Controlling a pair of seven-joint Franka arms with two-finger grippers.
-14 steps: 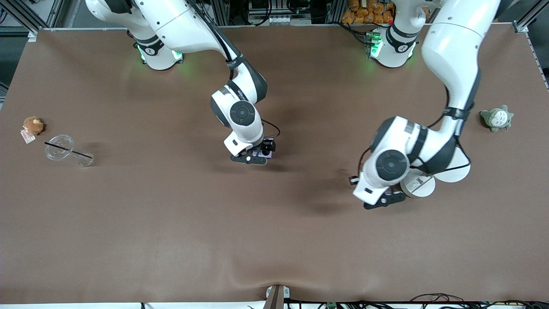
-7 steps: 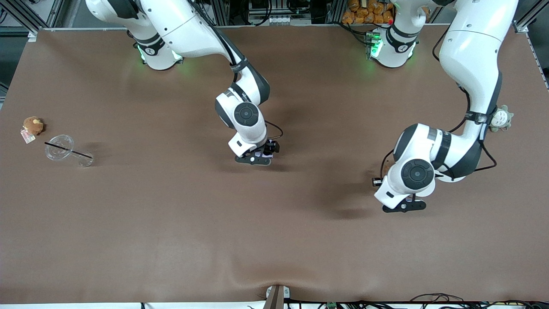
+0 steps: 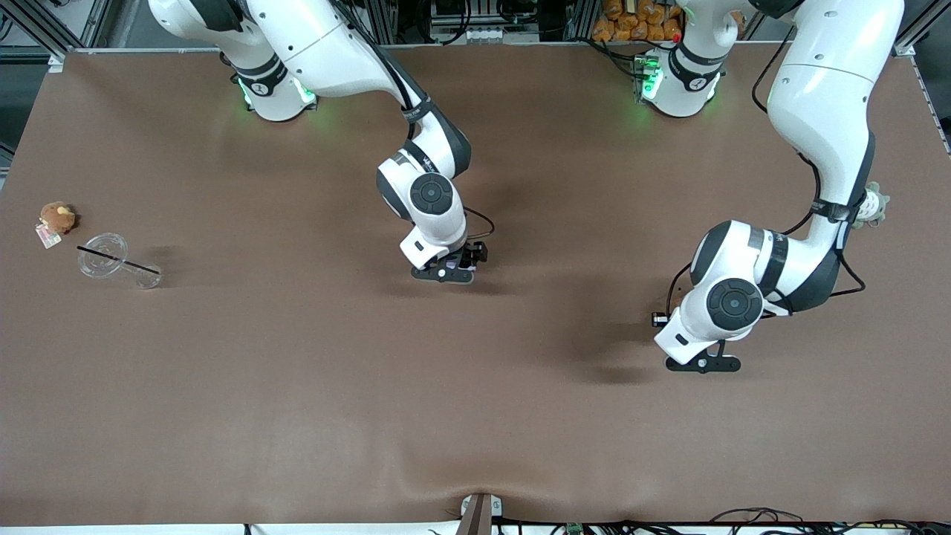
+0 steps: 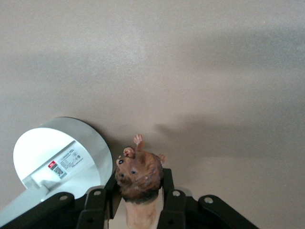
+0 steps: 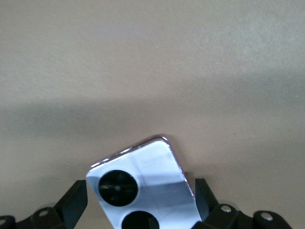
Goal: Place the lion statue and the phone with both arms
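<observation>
In the left wrist view the lion statue (image 4: 138, 168), reddish-brown with a darker mane, sticks out head first from my left gripper (image 4: 139, 183), which is shut on its body. In the front view that gripper (image 3: 703, 364) hangs over the table toward the left arm's end, and the wrist hides the statue. The pale lavender phone (image 5: 152, 174) shows its two black camera circles. It sits slightly askew between the spread fingers of my right gripper (image 5: 139, 191), with a thin gap at each side. That gripper (image 3: 444, 273) is low over the table's middle.
A white round disc with a label (image 4: 62, 152) lies on the table beside the lion statue. A grey-green plush (image 3: 871, 206) peeks out from the left arm. At the right arm's end lie a round brown plush with a tag (image 3: 57, 217) and a tipped clear cup with a straw (image 3: 111, 260).
The left arm has swung toward its own end of the table with the lion statue, now covering the white disc and most of the grey-green plush. The right gripper has shifted slightly the same way.
</observation>
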